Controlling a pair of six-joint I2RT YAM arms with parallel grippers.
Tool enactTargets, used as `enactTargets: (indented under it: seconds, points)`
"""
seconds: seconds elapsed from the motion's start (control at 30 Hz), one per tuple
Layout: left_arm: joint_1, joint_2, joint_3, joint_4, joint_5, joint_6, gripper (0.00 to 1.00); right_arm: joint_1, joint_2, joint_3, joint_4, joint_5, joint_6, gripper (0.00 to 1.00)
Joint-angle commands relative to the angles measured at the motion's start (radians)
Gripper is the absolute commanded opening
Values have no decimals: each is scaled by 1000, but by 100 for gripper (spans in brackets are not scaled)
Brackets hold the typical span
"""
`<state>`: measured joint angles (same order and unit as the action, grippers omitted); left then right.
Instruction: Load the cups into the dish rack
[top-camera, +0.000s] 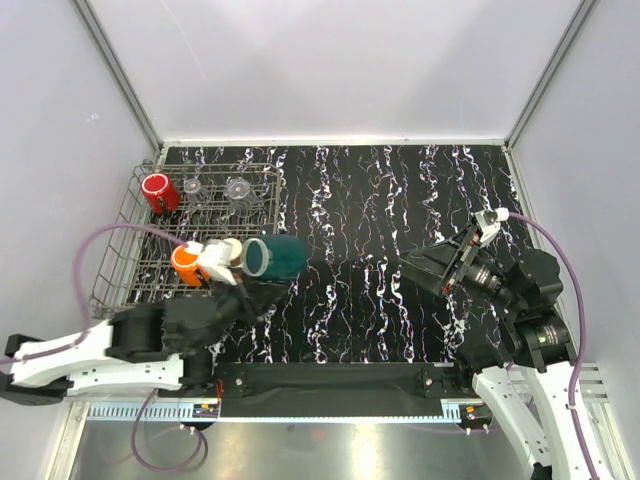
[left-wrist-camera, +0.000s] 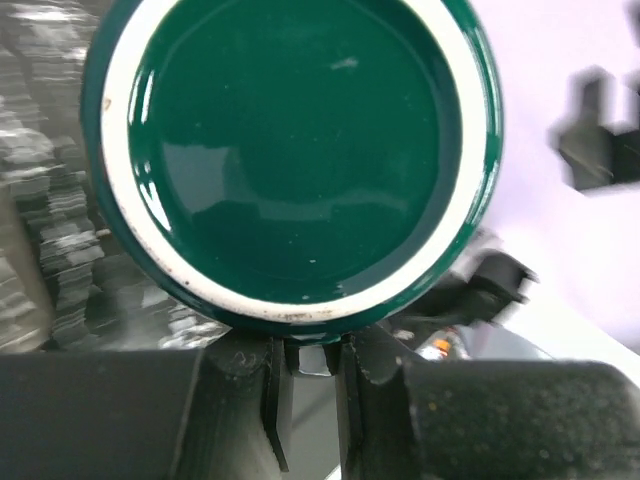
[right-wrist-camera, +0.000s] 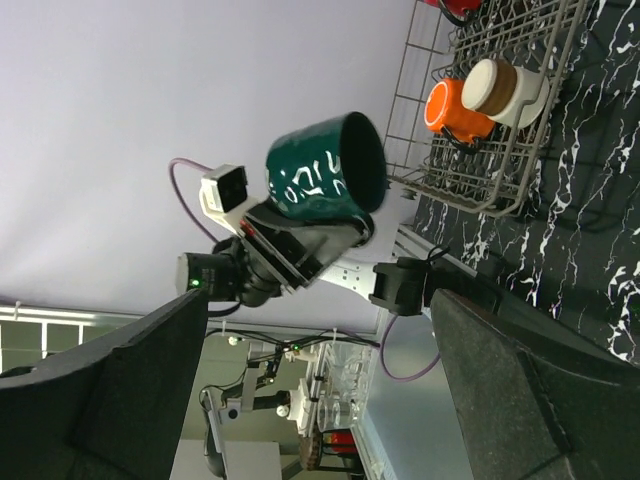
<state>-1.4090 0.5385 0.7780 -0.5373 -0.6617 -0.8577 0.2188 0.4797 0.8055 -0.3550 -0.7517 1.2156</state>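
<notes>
My left gripper (top-camera: 243, 286) is shut on the dark green cup (top-camera: 272, 257) and holds it on its side in the air, just off the dish rack's (top-camera: 118, 232) near right corner. The cup's base fills the left wrist view (left-wrist-camera: 300, 150), with the jaws pinched close together just under its rim (left-wrist-camera: 312, 352). In the rack are a red cup (top-camera: 158, 192), two clear cups (top-camera: 192, 186) (top-camera: 238, 187), an orange cup (top-camera: 186, 265) and a cream cup (top-camera: 222, 255). My right gripper (top-camera: 410, 268) hangs open and empty to the right, pointing at the green cup (right-wrist-camera: 325, 170).
The wire rack takes up the left side of the black marbled tabletop (top-camera: 400, 210). White walls with metal frame posts close in the back and both sides. The arm bases and a purple cable (top-camera: 100, 240) lie along the near edge.
</notes>
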Motion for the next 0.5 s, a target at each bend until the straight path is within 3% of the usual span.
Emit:
enactTargets:
  seconds: [0.0,0.03,0.13,0.27,0.4,0.47]
  points:
    - [7,-77,208,-379,-266,-154,0,2,10,-2,4,15,-41,100]
    - [7,-78,245,-532,-297,-180,0,2,11,-15,13,8,-38,100]
    - [7,-64,364,-726,-380,-219,0,1,19,-29,33,2,-33,100]
    - [7,-8,417,-722,-400,-126,0,2,30,-51,57,2,-30,100]
    - [21,95,403,-611,-383,-32,0,1,31,-58,57,0,-30,100]
    - [73,159,388,-545,-296,27,0,2,30,-55,48,-3,-33,100]
